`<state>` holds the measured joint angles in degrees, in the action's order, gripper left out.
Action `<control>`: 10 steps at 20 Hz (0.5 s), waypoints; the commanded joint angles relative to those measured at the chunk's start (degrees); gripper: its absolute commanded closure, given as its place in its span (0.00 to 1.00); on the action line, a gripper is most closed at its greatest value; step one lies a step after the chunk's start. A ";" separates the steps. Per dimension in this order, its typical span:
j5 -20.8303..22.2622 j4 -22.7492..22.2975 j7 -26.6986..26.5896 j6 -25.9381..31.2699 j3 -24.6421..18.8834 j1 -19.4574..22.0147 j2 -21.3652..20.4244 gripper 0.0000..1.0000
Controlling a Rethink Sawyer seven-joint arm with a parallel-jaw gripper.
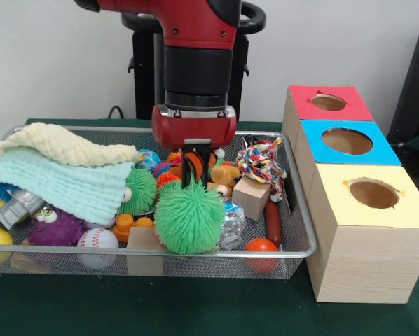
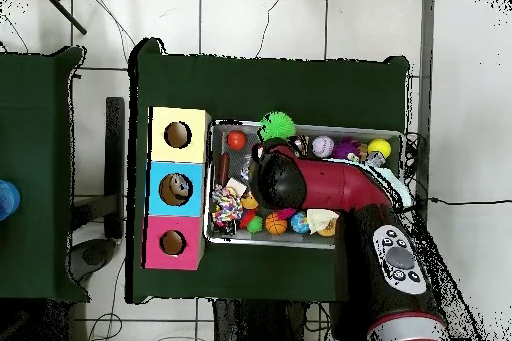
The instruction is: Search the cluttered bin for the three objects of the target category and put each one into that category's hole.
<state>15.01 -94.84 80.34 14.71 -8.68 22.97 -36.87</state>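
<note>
Grasping is the step in hand: the claw (image 1: 195, 170) hangs low in the cluttered wire bin (image 1: 302, 210) on the green worktop (image 1: 216, 308), grip unreadable behind the spiky green ball (image 1: 189, 217); next it must lift toward the three boxes' holes.

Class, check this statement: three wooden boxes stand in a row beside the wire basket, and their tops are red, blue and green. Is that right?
Not quite. The front view shows the third box's top is yellow, not green. The rest holds: the red-topped box and blue-topped box stand in a row with it beside the wire basket.
</note>
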 commanded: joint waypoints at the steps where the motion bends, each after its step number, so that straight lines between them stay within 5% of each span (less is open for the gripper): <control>1: 1.28 -2.68 8.27 -0.41 2.33 0.87 -1.94 1.00; 10: 2.03 -2.28 6.15 -0.95 0.66 3.44 -1.52 1.00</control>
<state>15.36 -95.07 80.34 14.71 -7.37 23.98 -38.21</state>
